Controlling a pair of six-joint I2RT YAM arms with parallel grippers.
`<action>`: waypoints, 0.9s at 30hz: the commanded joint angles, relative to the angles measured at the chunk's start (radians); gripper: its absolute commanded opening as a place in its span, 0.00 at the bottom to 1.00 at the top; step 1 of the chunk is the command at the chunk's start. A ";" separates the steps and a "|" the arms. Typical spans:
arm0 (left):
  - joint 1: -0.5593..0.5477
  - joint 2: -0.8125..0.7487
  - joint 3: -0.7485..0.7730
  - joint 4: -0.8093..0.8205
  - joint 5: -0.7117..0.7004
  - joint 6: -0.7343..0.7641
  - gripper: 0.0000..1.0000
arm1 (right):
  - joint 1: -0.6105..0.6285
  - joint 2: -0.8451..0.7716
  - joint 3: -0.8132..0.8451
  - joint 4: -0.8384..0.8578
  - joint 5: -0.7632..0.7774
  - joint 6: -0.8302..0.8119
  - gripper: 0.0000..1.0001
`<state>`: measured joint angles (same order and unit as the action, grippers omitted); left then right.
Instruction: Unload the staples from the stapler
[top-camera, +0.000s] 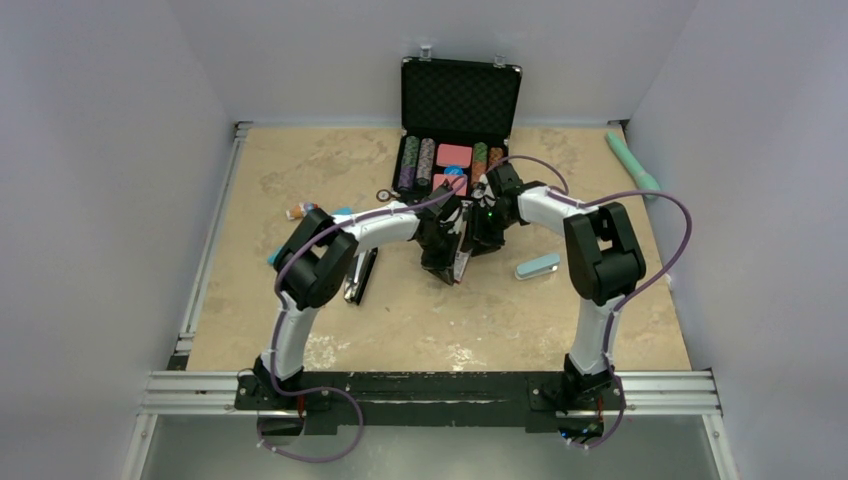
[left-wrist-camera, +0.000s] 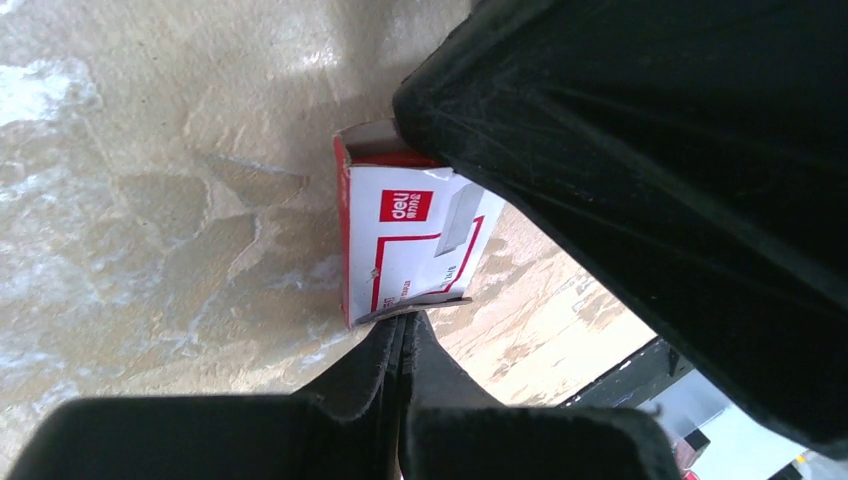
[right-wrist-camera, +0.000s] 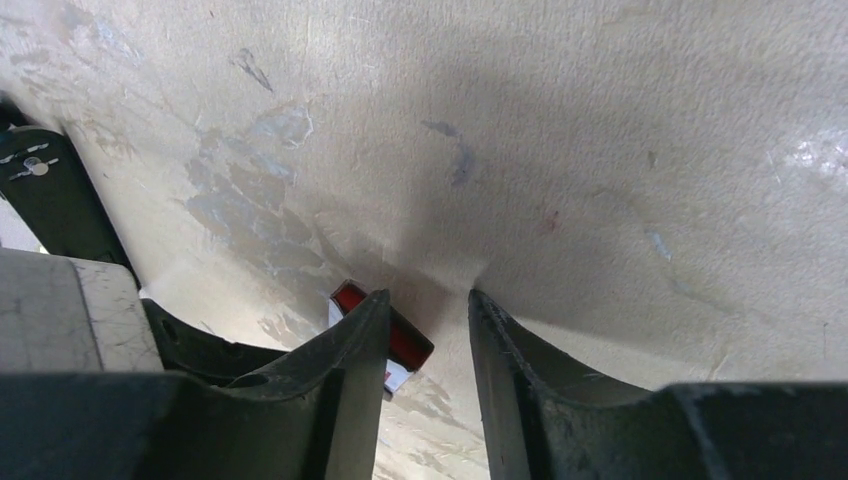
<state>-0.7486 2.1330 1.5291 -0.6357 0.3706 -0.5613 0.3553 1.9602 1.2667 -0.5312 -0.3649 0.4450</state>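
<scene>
Two pincers are hanging close together over the counter. The left pincer is pressing its fingertips together, with nothing visibly clamped. Just past those tips a cardboard flap is showing as a tiny, thin greyish strip, slightly tilted, along the near edge of a red-and-white box; whether tips and strip are touching I cannot tell. The right pincer is holding its fingers apart, gripping nothing, the box's red corner peeking out beyond them.

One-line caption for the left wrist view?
Left end effector, shut, close to a red-and-white Deli box on the mottled tan table.
</scene>
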 joint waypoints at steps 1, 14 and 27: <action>0.002 -0.028 -0.014 0.046 -0.104 0.041 0.00 | 0.036 0.058 -0.045 -0.205 0.116 -0.064 0.44; 0.014 -0.091 0.015 -0.034 -0.252 0.102 0.00 | 0.021 0.021 -0.088 -0.218 0.190 -0.100 0.45; 0.044 -0.219 -0.089 -0.040 -0.218 0.124 0.00 | 0.022 -0.027 -0.056 -0.220 0.403 -0.062 0.21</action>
<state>-0.7002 1.9762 1.4879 -0.6979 0.1017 -0.4522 0.3775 1.9137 1.2457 -0.7029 -0.2008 0.4023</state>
